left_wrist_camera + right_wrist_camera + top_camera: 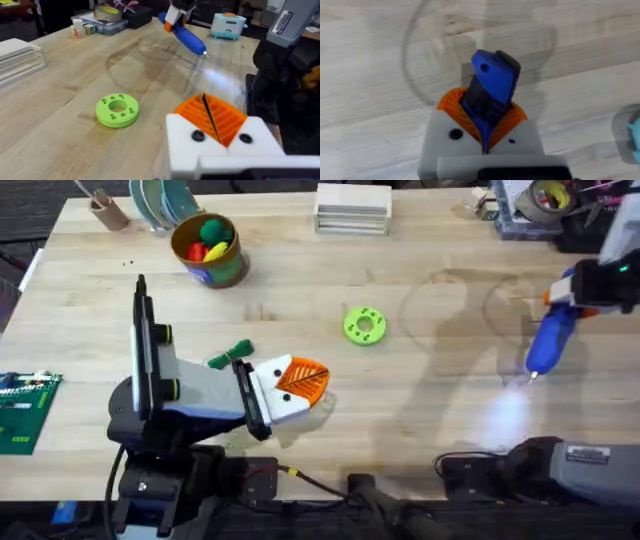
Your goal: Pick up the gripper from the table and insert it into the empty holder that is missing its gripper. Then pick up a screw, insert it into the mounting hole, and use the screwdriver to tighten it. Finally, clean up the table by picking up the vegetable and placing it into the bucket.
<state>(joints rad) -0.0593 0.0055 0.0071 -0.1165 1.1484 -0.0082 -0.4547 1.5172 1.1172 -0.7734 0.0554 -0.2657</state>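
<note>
Orange ribbed pads on the left gripper [300, 380] are pressed together with nothing between them, low over the near table [420, 430], its white fingers pointing toward the right side. Just behind that wrist lies the vegetable [232, 355], dark green, its long axis running roughly left to right, close to the left arm and well apart from the right one; the left is plainly the nearer arm for it. Further back and left stands the bucket [210, 250], already holding coloured toys, so a carry would run away from the bases and a little leftward. Off at the right edge, the right gripper [585, 290] is clamped on the screwdriver [550, 340], blue body angled down with its bit toward the table and its light pooling on the wood; in the right wrist view the pads [451, 102] grip the screwdriver's handle. I judge the tightening step is still in hand, with the screwdriver well apart from the left fingers
</note>
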